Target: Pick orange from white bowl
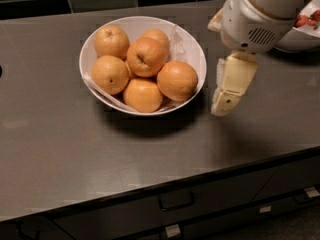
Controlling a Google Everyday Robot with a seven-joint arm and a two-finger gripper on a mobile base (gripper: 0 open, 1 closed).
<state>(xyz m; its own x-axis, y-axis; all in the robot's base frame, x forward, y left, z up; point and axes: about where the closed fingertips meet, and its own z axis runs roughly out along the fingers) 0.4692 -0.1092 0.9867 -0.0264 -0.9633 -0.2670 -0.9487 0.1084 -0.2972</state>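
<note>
The white bowl (195,49) sits on the dark counter, left of centre, with a crinkled liner and several oranges heaped in it. A smooth orange (177,80) lies at the bowl's right side, nearest the gripper. The top centre orange (146,56) shows a dark stem dimple. The left one (110,74) has a small dot. My gripper (226,95) hangs from the white wrist (255,19), pointing down just outside the bowl's right rim, above the counter. It holds nothing that I can see.
A second white bowl with reddish fruit (302,26) stands at the back right, mostly hidden behind the wrist. A dark tiled wall runs along the back. The counter's front edge (160,191) has drawers below it.
</note>
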